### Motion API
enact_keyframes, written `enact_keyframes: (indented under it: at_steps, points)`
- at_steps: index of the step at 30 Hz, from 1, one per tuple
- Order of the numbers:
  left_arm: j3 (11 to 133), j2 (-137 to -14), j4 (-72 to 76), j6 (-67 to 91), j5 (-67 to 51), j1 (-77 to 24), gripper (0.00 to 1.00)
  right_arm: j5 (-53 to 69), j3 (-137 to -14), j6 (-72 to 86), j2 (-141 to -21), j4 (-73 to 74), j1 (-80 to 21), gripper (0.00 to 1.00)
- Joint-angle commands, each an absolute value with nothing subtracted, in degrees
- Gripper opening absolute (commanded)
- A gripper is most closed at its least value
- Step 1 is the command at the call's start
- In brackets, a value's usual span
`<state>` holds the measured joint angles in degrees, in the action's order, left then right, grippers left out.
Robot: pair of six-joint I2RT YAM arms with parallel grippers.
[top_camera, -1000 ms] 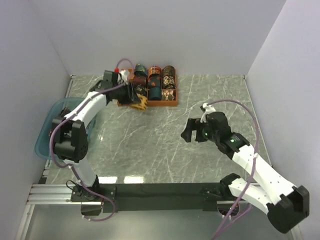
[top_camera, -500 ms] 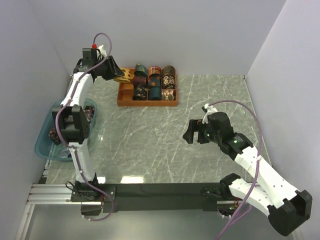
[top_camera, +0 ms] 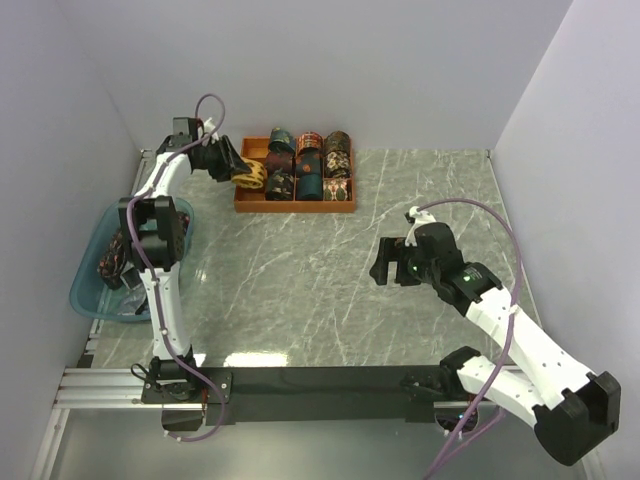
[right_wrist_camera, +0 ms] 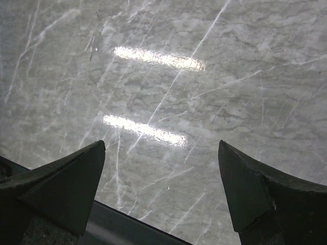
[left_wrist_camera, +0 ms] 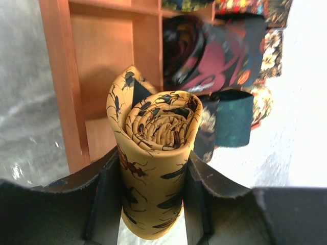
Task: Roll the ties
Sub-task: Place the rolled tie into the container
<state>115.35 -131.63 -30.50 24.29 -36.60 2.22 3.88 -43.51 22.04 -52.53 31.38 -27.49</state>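
My left gripper is shut on a rolled mustard-gold tie printed with dark insects, held upright at the left end of the orange tray. In the left wrist view the roll stands between both pads, in front of an empty tray compartment. In the top view the gold roll sits at the tray's left end. Several other rolled ties, maroon, teal and dark, fill the compartments. My right gripper is open and empty over bare marble; its fingertips frame nothing.
A translucent blue basin with loose dark ties sits at the left table edge beside the left arm. Grey walls close the back and both sides. A black rail runs along the near edge.
My left gripper, holding the gold roll, rose from in front of the tray up and back toward the far-left corner, then came down to the tray's left end. The right arm barely moved.
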Motion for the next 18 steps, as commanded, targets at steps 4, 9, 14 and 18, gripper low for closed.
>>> enact_keyframes:
  at_steps: [4,9,14,18]
  points:
    - [110.5,-127.4,-31.6,22.7,-38.1,2.0,0.01,2.1,-46.1,22.1,-54.2,30.4,-27.2,0.97]
    - [110.0,-127.4,-35.5,20.7,-37.3,2.0,0.01,2.6,-47.0,21.1,-56.5,30.2,-27.2,0.96]
    - [109.4,-126.6,-35.9,20.6,-32.0,1.9,0.01,3.0,-46.7,20.9,-56.4,29.4,-27.2,0.96]
    - [111.2,-127.4,-36.5,19.1,-26.6,0.5,0.01,2.9,-46.5,20.7,-56.5,29.5,-27.2,0.96]
